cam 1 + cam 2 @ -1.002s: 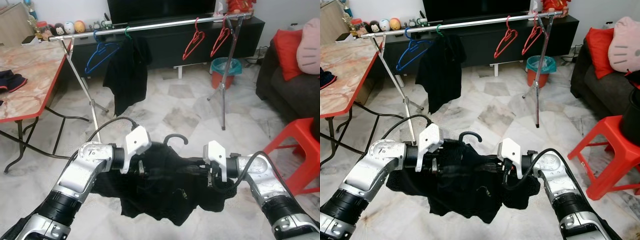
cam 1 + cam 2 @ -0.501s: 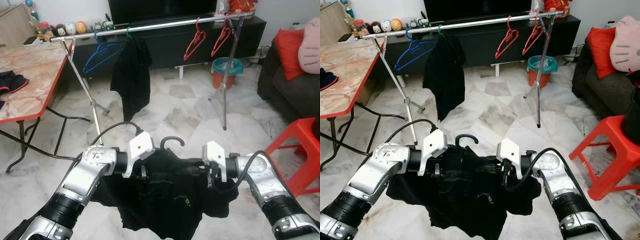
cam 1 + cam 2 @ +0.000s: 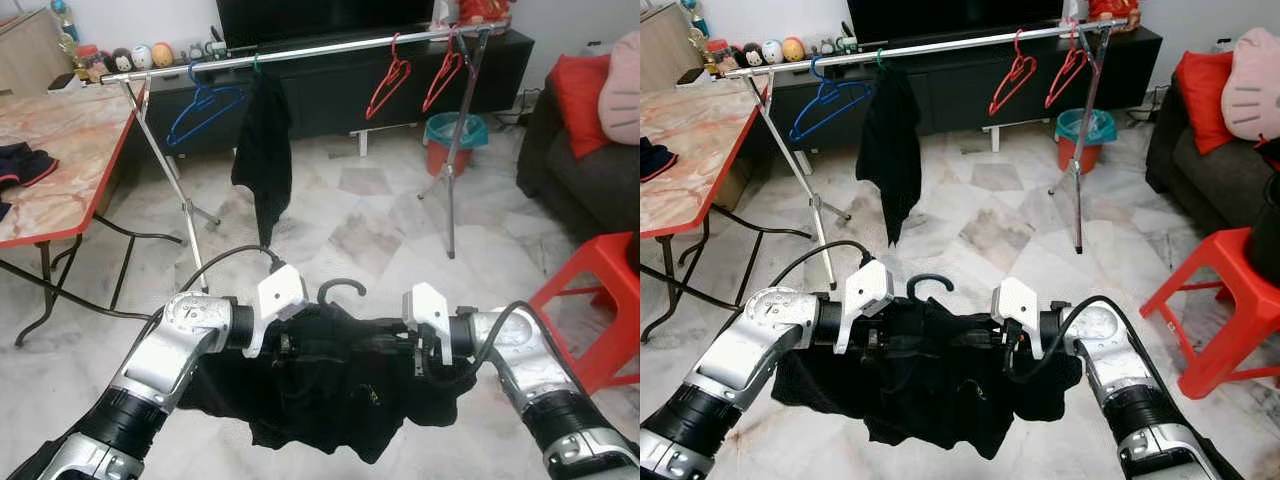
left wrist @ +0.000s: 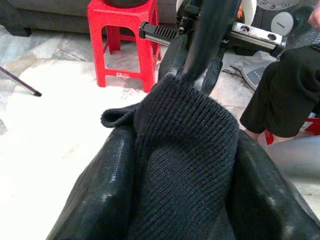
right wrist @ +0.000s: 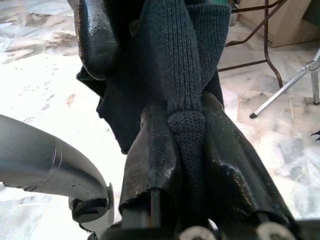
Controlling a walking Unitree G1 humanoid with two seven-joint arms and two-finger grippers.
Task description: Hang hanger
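A black knit garment on a dark hanger, whose hook stands up in the middle, is stretched between my two grippers at about waist height. My left gripper is shut on its left shoulder, and the left wrist view shows the knit cloth pinched between the fingers. My right gripper is shut on the right shoulder, with the cloth squeezed between its fingers. The silver rail of the clothes rack runs across the room well ahead of me and higher.
On the rail hang a blue hanger, another black garment and two red hangers. A marble-top table stands at the left, a red stool and sofa at the right. A red bin with a teal liner stands behind the rack's leg.
The held garment's lower edge, hanging lower half a second ago, has swung up and bunched. The black garment on the rail has turned and looks narrower. Both grippers keep their grip.
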